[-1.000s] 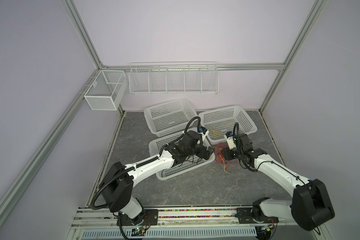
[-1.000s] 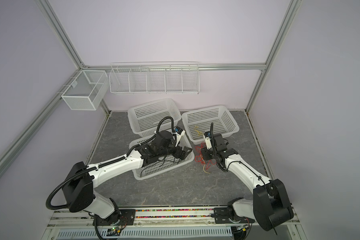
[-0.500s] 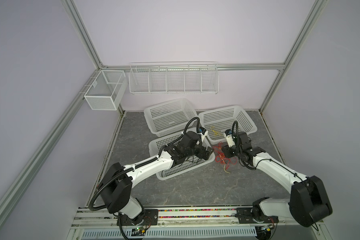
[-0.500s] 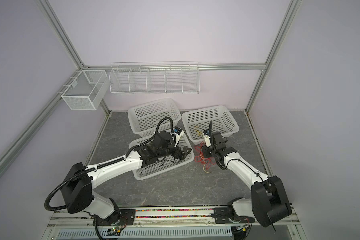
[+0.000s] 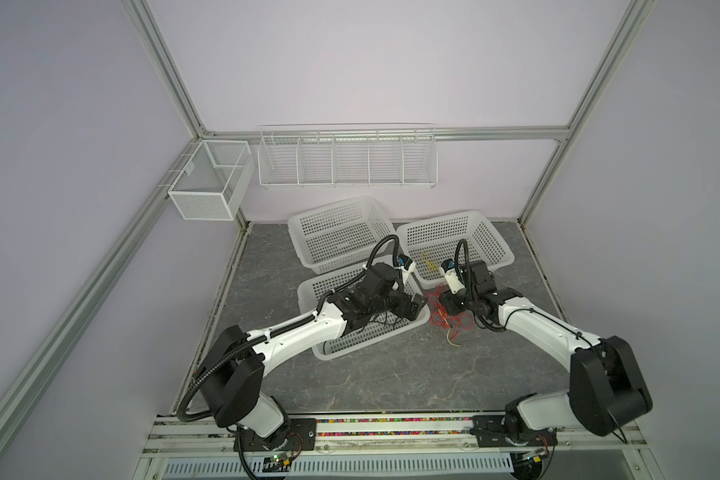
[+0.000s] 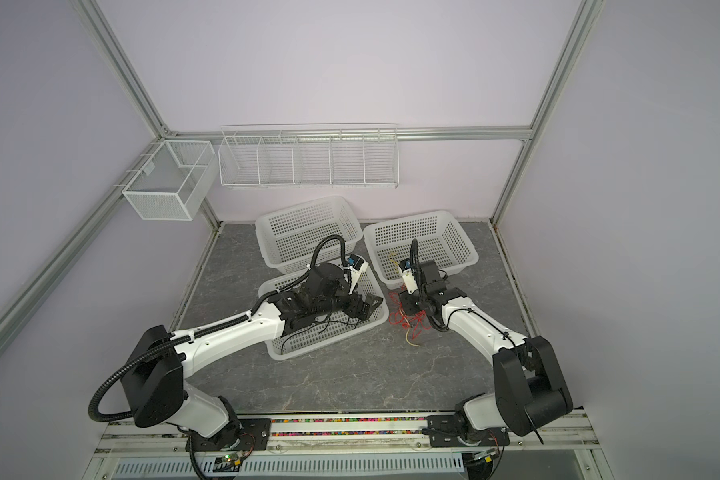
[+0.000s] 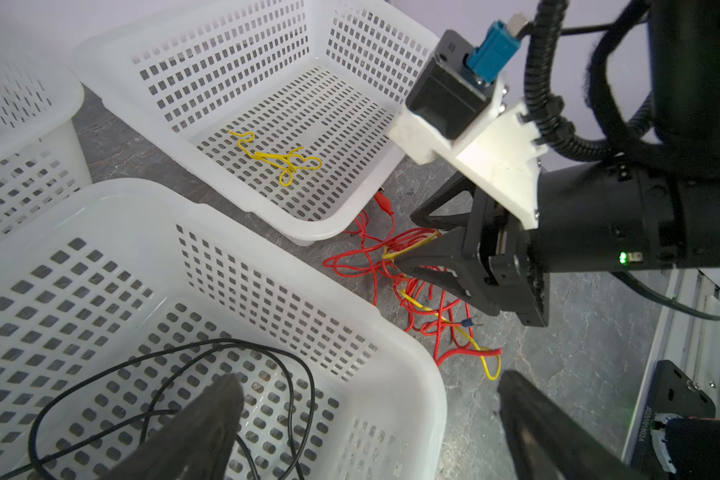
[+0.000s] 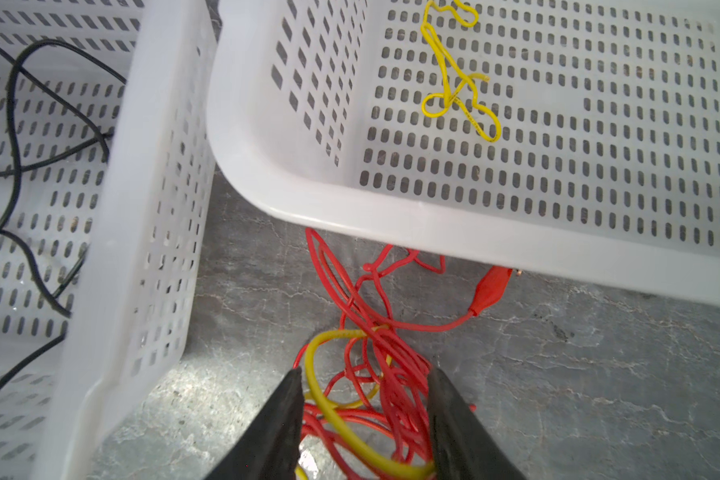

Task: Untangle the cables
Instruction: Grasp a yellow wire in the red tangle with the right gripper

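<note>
Here, taking 12 o'clock as the back wall in both top views, the tangle (image 5: 449,328) (image 6: 404,322) of red and yellow cables lies on the table (image 5: 391,374). It sits just at 3 o'clock of the front basket (image 5: 333,355) and at 6 o'clock of the right basket (image 5: 487,237). Its long axis runs roughly 11 to 5 o'clock, and a loose yellow end points toward 6. At the far end a red clip (image 8: 489,286) lies by the right basket's rim, nose toward it.

The right gripper (image 5: 441,302) (image 8: 364,374) reaches in from 3 o'clock, fingers aimed at about 9. Its jaws stand part-closed on either side of the tangle, with a yellow loop and red strands filling the gap. Whether they actually pinch the strands I cannot tell.

The left gripper (image 5: 414,308) (image 7: 368,376) hangs over the front basket's 3 o'clock corner, jaws spread wide with nothing between them.

A separate yellow cable (image 7: 283,160) (image 8: 454,89) lies kinked on the right basket's floor, running about 11 to 5. The black cables (image 7: 225,343) (image 5: 375,328) lie in loose loops in the front basket, with no single direction.
</note>
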Tool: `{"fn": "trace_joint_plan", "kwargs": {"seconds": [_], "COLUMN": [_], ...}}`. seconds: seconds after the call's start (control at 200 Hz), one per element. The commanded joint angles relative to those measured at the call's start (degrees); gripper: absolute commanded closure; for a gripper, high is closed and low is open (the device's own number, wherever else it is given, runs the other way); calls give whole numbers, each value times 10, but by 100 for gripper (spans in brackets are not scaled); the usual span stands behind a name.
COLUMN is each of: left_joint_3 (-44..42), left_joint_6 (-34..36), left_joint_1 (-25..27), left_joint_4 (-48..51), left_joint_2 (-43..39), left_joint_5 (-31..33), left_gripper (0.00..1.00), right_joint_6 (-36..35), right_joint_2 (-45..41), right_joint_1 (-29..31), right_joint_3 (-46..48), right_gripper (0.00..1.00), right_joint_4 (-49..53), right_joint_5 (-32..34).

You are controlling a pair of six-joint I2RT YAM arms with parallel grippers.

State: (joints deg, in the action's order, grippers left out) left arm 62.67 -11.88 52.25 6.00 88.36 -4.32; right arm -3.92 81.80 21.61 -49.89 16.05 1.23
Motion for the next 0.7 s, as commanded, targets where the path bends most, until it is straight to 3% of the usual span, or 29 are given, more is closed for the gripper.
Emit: {"fn": "trace_joint_plan", "kwargs": {"seconds": [0.0, 0.11, 0.455, 0.695], "left_joint_3": [-7, -6, -5, -4], "left_joint_6": [1, 1, 5, 7], "left_joint_1": [0, 0, 0, 0], "left_joint_4": [-7, -8, -14, -37], "left_joint_2": [-15, -15, -16, -9], "left_joint_5": [6, 6, -5, -32], "left_gripper": [4, 4, 4, 1], "right_joint_6": [-21, -21, -10, 7], "right_joint_2": [11, 13, -74, -170], "right_joint_1": [5, 4, 4, 5], "right_joint_3": [-22, -22, 38, 60], "right_gripper": [57, 69, 92, 94], "right_joint_4": [3, -5, -20, 7], "right_joint_5": [5, 18, 20, -3]}}
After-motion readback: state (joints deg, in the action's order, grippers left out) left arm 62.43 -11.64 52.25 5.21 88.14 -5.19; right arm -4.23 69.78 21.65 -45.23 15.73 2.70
